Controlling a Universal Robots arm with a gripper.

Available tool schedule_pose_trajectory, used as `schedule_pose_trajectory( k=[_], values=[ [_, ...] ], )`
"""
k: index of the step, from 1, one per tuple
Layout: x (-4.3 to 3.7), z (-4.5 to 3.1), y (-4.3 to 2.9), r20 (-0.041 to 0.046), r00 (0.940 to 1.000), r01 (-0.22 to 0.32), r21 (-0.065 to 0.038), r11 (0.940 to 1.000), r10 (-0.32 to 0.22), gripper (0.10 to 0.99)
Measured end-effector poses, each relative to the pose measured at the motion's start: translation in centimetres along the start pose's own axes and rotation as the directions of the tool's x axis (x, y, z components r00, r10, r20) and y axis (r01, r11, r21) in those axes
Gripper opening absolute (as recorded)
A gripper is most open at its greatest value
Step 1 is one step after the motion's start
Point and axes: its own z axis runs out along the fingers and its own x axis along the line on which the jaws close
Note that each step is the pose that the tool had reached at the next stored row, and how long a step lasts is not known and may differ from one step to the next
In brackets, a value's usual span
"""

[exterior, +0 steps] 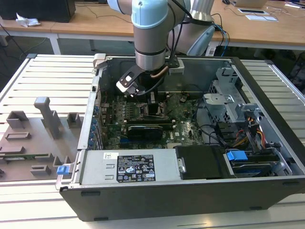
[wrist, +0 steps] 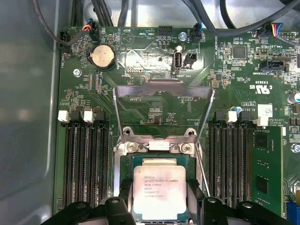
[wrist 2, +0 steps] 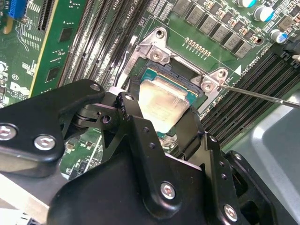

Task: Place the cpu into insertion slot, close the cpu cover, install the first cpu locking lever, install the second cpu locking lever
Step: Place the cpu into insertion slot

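Note:
My gripper (wrist: 158,187) is down over the green motherboard (wrist: 154,61), and its two black fingers (wrist: 123,190) flank the cpu (wrist: 157,201) on two opposite edges, shut on it. The silvery cpu (wrist 2: 164,103) lies flat in or just above the insertion slot (wrist 2: 154,75); I cannot tell whether it is fully seated. The cpu cover (wrist: 164,86) stands swung open behind the slot. A thin locking lever (wrist 2: 262,96) sticks out free to one side. In the exterior view the gripper (exterior: 150,98) reaches down into the open computer case (exterior: 267,81) over the slot (exterior: 155,110).
Black memory slots (wrist: 86,159) run along both sides of the socket. Cables (wrist: 108,14) hang at the board's edge. A grey drive cage (exterior: 226,102) and a power supply (exterior: 136,167) sit in the case. Grey fixtures (exterior: 47,117) stand on the table at the exterior view's left.

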Motion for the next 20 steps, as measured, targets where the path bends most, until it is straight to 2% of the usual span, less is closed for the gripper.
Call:
schedule_pose_trajectory(
  k=[15,16,17,20],
  values=[
    [0.11,0.17,-0.12,-0.0014,1.0000,0.000,-0.001,1.0000,0.000,0.541],
    [0.10,0.18,-0.11,-0.0009,1.0000,0.000,-0.001,1.0000,0.000,0.553],
    [0.10,0.17,-0.12,-0.0006,1.0000,0.000,-0.001,1.0000,0.000,0.616],
    [0.09,0.15,-0.13,-0.0001,1.0000,0.000,0.000,1.0000,0.000,0.616]
  ],
)
